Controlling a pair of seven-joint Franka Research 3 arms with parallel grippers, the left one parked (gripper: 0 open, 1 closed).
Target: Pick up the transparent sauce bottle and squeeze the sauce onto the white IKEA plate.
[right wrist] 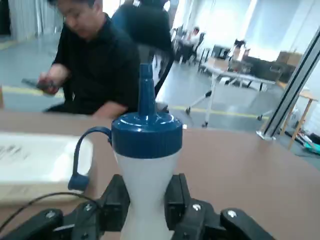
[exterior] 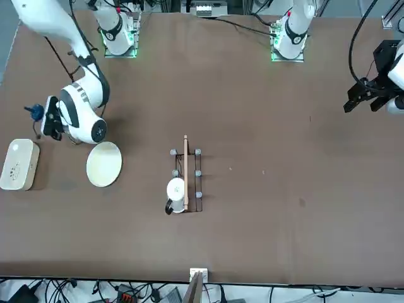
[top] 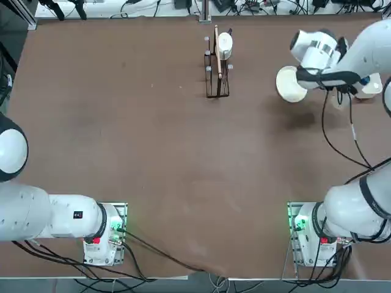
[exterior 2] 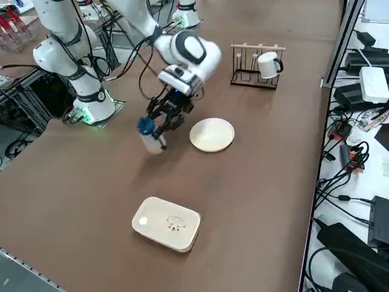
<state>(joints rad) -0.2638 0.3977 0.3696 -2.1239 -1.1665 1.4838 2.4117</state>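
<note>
Jaws of your right gripper point(right wrist: 148, 190) are clamped around the waist of the bottle point(exterior 2: 153, 142), blue cap point(right wrist: 147, 135) on top, held just beside the plate point(exterior 2: 212, 135), not over it. I'd bring it across the counter point(exterior 2: 103, 188) to the plate's middle first, then roll the wrist slowly till the nozzle point(right wrist: 146, 92) points down. Go easy on the squeeze imo, that soft-looking waist could spurt. Also watch the dangling strap point(right wrist: 77, 162) doesn't end up under the nozzle

White rounded box point(exterior 2: 166, 224) on brown table point(exterior 2: 115, 201); white mug point(exterior 2: 269, 65) on wire rack point(exterior 2: 252, 78); seated person point(right wrist: 100, 60) beyond table.
</note>
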